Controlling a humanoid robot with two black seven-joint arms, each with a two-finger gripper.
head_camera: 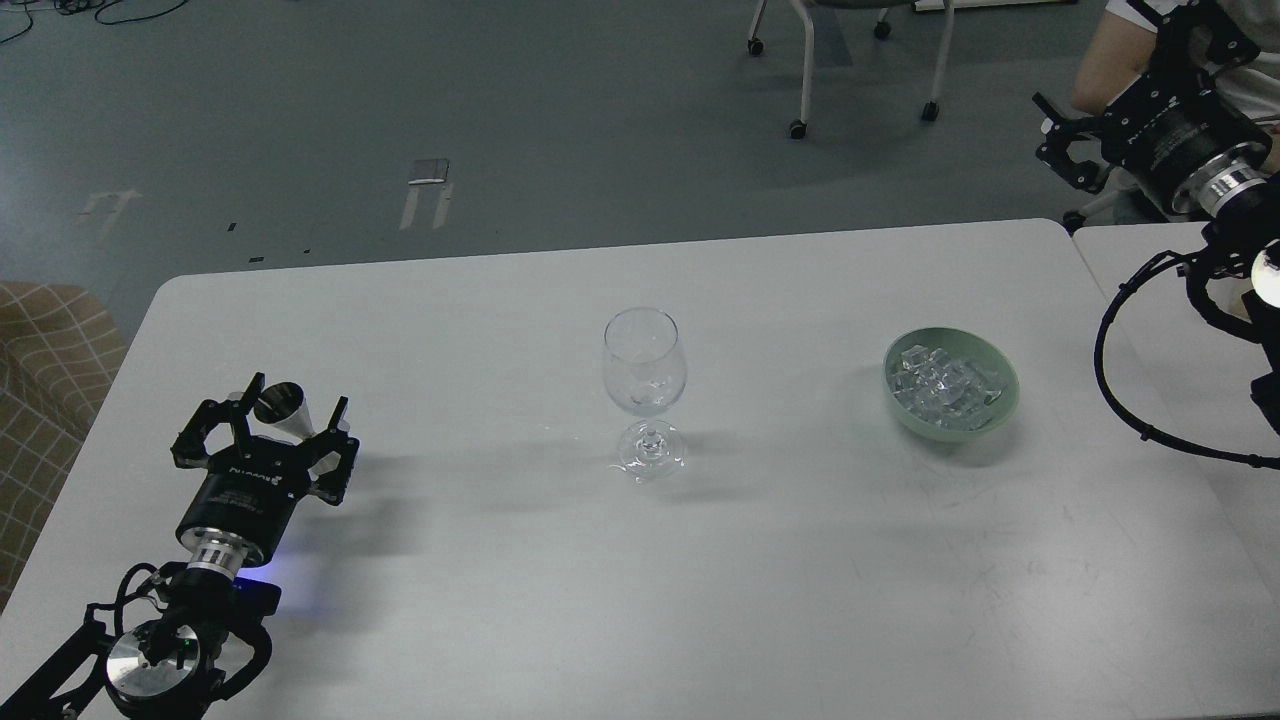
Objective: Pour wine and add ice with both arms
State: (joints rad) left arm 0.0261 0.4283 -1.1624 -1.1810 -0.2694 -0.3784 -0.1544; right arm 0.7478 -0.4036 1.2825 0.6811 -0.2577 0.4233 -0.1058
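A clear stemmed wine glass (644, 372) stands upright at the table's middle. A small metal cone-shaped cup (283, 408) stands at the left. My left gripper (297, 398) is open, with a finger on each side of the cup. I cannot tell if they touch it. The wine does not show in the cup or the glass. A pale green bowl (1003, 398) on the right holds a heap of clear ice cubes (942, 381). My right gripper (1052, 135) is open and empty, raised beyond the table's far right corner.
The white table (640, 580) has rounded far corners, and a second table (1160, 350) adjoins it on the right. My right arm's black cable (1110, 380) loops over that seam. A person (1110, 60) sits behind the right gripper. A chair (860, 60) stands on the floor beyond.
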